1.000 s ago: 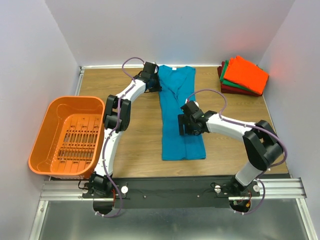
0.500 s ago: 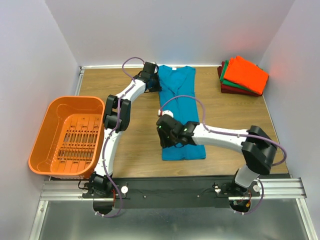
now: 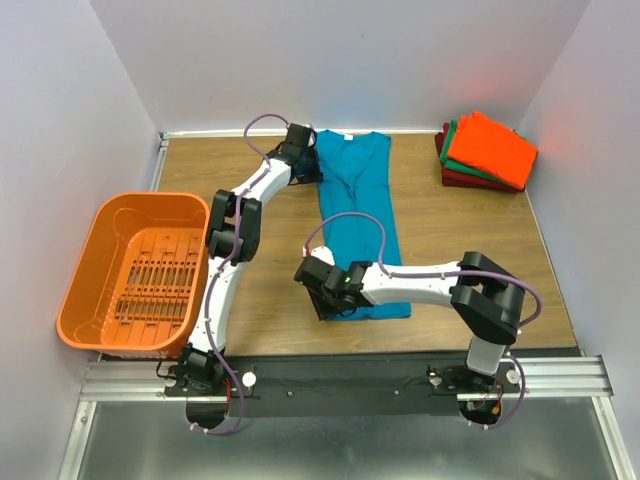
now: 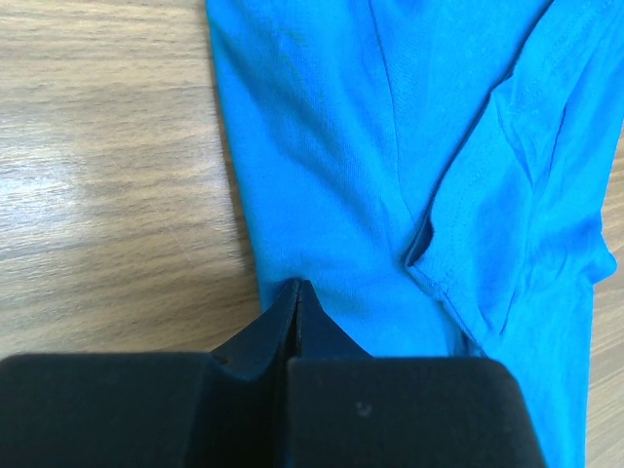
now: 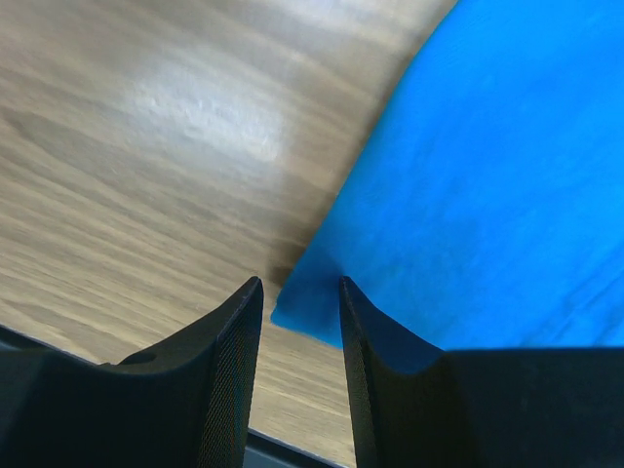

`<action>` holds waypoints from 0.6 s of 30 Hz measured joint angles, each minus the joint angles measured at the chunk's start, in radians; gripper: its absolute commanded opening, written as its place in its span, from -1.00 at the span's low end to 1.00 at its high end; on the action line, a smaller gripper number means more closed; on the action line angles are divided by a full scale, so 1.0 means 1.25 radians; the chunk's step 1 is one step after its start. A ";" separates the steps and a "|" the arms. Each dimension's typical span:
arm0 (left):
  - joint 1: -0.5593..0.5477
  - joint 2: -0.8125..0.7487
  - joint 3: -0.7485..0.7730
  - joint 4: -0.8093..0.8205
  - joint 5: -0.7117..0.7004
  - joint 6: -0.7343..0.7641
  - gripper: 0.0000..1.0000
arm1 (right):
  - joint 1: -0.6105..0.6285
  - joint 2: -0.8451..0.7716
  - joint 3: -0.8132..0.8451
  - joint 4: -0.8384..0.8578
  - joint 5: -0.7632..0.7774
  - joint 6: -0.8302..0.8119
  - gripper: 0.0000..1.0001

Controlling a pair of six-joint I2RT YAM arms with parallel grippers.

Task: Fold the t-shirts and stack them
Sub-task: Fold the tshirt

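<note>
Your teal t-shirt (image 3: pixel 355 180) lies as a long strip down the middle of the table (image 3: pixel 460 250), with its collar at the far edge and its hem toward the near edge. Judge it as thin, limp cloth: light, with no stiffness. It is likely to sag between holds, slide on the smooth wood, and fall open where it is doubled over. Take it by the corners and catch every layer.

Your left claw (image 4: pixel 295 288) is closed tight, its tips on the strip's left edge near the far end, and it looks to be pinching the cloth. Your right claw (image 5: pixel 300 292) stands part open astride the near left hem corner, not clamped on it. Bite deeper than the very tip, or that corner may slip free. The folded stack (image 3: pixel 487 150) sits in the far right corner.
</note>
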 measured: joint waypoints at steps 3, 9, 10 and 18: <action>0.000 0.000 0.000 0.000 0.000 0.000 -0.92 | 0.017 0.015 0.001 -0.008 0.007 0.005 -0.32; 0.001 0.001 0.001 0.002 0.001 0.002 -0.92 | 0.032 0.023 0.018 -0.034 0.031 0.020 -0.92; 0.001 0.001 0.001 0.002 0.001 0.002 -0.92 | 0.033 0.023 0.019 -0.038 0.033 0.022 -0.94; 0.002 0.003 0.004 0.001 0.002 0.002 -0.92 | 0.045 -0.002 0.020 -0.054 0.034 0.025 -0.94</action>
